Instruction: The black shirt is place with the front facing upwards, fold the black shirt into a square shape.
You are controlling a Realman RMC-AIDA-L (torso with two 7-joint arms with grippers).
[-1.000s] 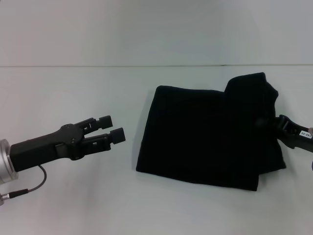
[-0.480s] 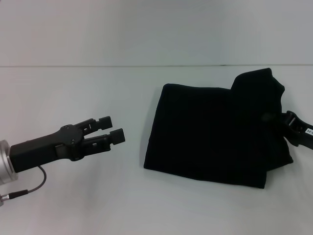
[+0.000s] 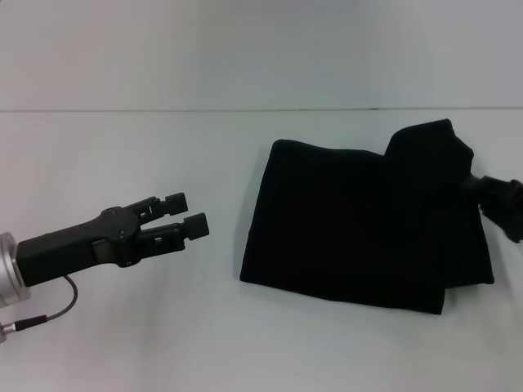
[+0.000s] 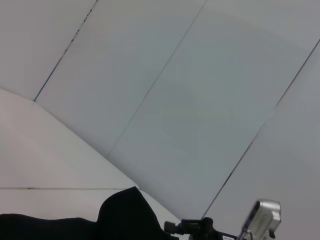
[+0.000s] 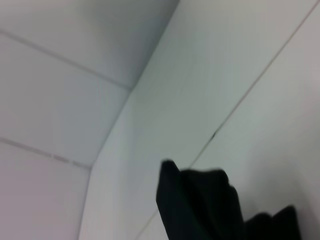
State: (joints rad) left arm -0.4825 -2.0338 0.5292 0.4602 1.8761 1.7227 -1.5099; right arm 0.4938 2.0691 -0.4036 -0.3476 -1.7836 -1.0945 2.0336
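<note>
While it lies folded, black shirt (image 3: 364, 224) well right of part-open, empty left gripper (image 3: 185, 217).

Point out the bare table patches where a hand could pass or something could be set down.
Bare table lies between the left gripper and the black shirt, behind both to the far edge, and in front. It is crowded on the right, where the right gripper meets the shirt's edge.

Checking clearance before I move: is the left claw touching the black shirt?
No, the left claw hangs open over bare table, clearly apart from the black shirt.
</note>
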